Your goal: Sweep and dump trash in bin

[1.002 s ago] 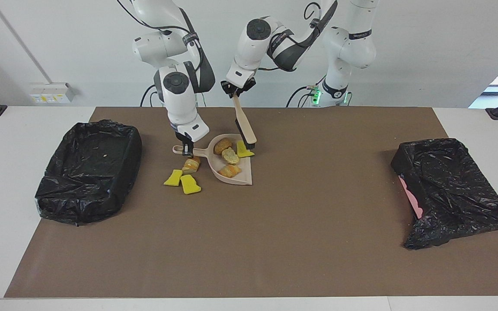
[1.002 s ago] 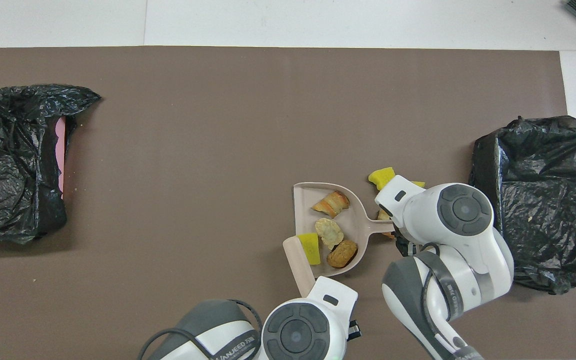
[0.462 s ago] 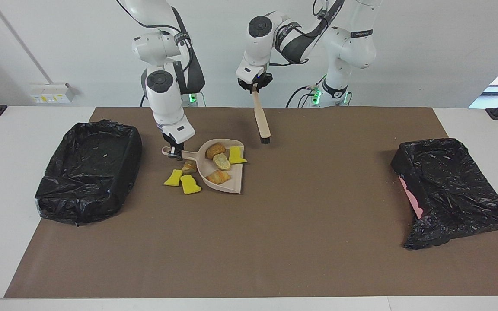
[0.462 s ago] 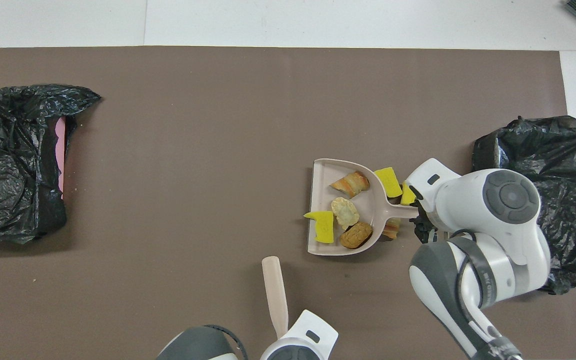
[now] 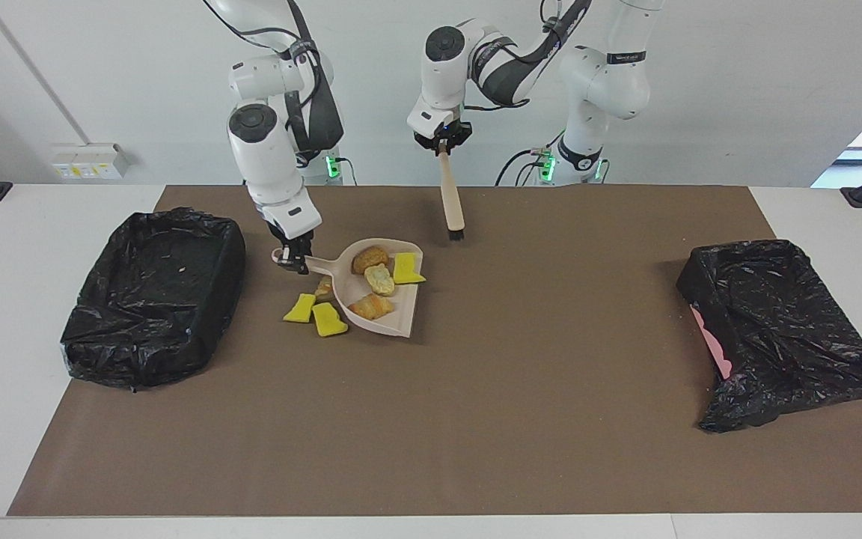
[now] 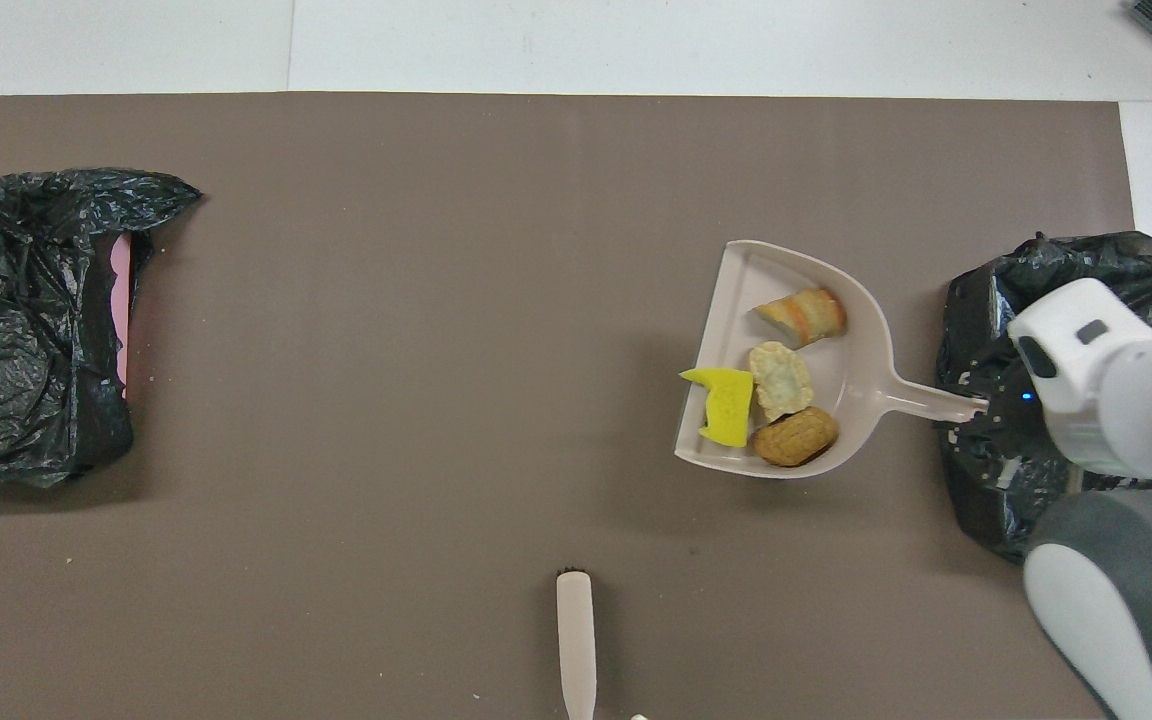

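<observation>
My right gripper [image 5: 292, 258] [image 6: 976, 412] is shut on the handle of the beige dustpan [image 5: 399, 320] [image 6: 756, 280], which hangs tilted well above the mat. In the pan lie three bread-like scraps of trash [image 5: 370, 259] [image 6: 794, 436] and a yellow sponge chunk [image 5: 406, 268] [image 6: 726, 405]. Two yellow chunks [image 5: 300, 308] and a bread piece [image 5: 324, 287] lie on the mat under the handle, hidden in the overhead view. The left gripper [image 5: 442, 146] is shut on the brush [image 5: 451, 202] [image 6: 576, 640], which hangs bristles-down over the mat near the robots.
A black-lined bin [image 5: 139, 352] [image 6: 1096, 260] sits at the right arm's end of the table, close beside the dustpan's handle. A second black-bagged bin [image 5: 775, 329] [image 6: 26, 320] with pink showing sits at the left arm's end. A brown mat [image 5: 521, 419] covers the table.
The right gripper has lifted the dustpan off the mat and carried it toward the bin at its end. The left gripper has moved the brush away from the pan.
</observation>
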`<state>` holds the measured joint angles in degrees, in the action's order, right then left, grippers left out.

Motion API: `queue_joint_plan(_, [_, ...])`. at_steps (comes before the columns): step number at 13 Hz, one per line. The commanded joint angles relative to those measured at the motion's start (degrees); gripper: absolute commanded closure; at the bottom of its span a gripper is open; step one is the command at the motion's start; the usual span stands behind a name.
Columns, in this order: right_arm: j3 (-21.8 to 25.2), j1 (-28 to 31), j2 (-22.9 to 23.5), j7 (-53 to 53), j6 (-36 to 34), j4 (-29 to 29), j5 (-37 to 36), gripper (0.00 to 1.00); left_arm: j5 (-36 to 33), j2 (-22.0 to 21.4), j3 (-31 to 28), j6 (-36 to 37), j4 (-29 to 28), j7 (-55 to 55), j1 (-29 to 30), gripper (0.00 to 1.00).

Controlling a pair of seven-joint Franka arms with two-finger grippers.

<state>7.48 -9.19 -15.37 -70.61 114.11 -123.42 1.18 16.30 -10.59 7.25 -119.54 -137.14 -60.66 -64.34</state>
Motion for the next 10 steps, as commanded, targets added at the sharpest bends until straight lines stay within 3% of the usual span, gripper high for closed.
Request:
queue_joint_plan(1, [2.9, 6.2, -1.9, -6.3, -4.5, 3.9, 1.2, 1.00, -0.9, -2.0, -0.4, -3.1, -3.1, -1.2, -0.8, 1.00])
queue_joint_plan(3, [7.4, 10.0, -1.6, -11.5, -5.1, 5.6, 0.9, 1.00, -0.9, -1.4, -0.4, -3.5, -3.2, -1.2, -0.6, 1.00])
queue_joint_plan(5, [9.1, 13.4, -2.1, -11.4, -6.6, 5.6, -1.6, 1.00, -0.9, 0.0, -0.4, -5.6, -3.8, -1.1, -0.5, 1.00])
queue_joint_plan(7, [9.1, 15.8, -2.1, -11.5, -5.7, 5.6, -12.0, 1.00, -0.9, 2.3, -0.4, -7.5, -3.7, -1.1, -0.1, 1.00])
queue_joint_plan(9, [9.2, 20.1, -1.1, -13.0, -3.8, 5.4, -15.9, 1.00, -0.8, 2.3, -0.4, -7.2, -3.6, -1.0, 0.1, 0.98])
queue_joint_plan(10, [9.2, 22.1, 0.2, -15.3, -1.8, 5.1, -16.0, 1.00, -0.9, 2.8, -0.4, -7.4, -3.4, -0.4, 0.2, 0.84])
